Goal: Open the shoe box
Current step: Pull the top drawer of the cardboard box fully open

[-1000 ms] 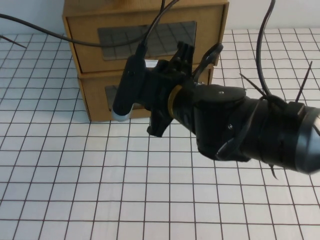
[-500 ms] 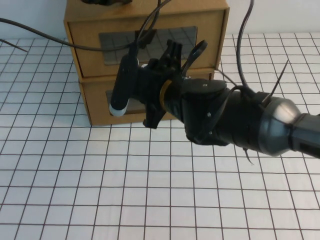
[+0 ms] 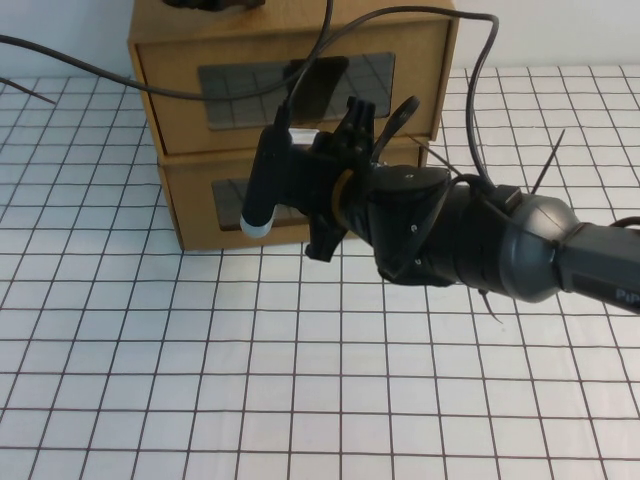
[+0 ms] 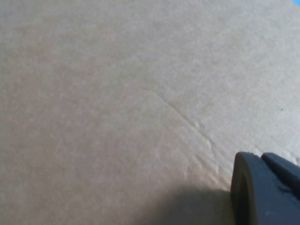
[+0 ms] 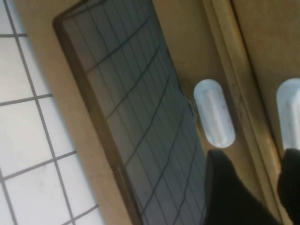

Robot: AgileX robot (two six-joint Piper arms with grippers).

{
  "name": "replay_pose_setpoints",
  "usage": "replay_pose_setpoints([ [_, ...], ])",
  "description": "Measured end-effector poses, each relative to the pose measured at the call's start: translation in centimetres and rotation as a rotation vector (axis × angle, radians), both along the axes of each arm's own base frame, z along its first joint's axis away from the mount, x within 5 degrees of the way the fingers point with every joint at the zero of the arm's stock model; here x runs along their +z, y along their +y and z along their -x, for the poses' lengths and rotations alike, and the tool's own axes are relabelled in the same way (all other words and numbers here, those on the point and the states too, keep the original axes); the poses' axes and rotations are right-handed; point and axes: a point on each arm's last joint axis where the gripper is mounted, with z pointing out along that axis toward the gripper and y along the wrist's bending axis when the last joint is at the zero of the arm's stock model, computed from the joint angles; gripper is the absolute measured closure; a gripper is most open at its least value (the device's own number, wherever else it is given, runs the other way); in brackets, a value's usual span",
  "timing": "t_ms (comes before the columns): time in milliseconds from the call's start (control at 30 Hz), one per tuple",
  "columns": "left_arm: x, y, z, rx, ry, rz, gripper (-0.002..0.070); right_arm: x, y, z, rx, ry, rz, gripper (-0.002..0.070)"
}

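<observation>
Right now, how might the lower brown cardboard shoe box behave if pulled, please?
Probably light, the lower brown cardboard shoe box may slide, though the left gripper atop the upper box should steady it. Its front, facing the open right gripper, may flex.

HIGH: raised, robot's side, angled down over table (image 3: 120, 380), mid-distance | LEFT WRIST: very close on cardboard (image 4: 117, 93) | RIGHT WRIST: close on shoe box (image 5: 187, 28) front | SHARED: box front, high and right wrist
</observation>
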Motion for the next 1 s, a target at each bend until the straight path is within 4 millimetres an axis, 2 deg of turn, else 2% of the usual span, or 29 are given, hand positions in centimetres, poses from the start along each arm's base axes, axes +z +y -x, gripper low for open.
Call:
replay_pose_setpoints([
  [200,0.0,0.0,0.0,0.0,0.0,0.0,0.0677,0.7,-0.1,0.0,0.005,-0.021,-0.003,0.0442],
  [1000,0.0,0.0,0.0,-0.001,0.003,0.0,0.0677,1.2,0.9,-0.1,0.124,-0.113,0.038,0.0442],
])
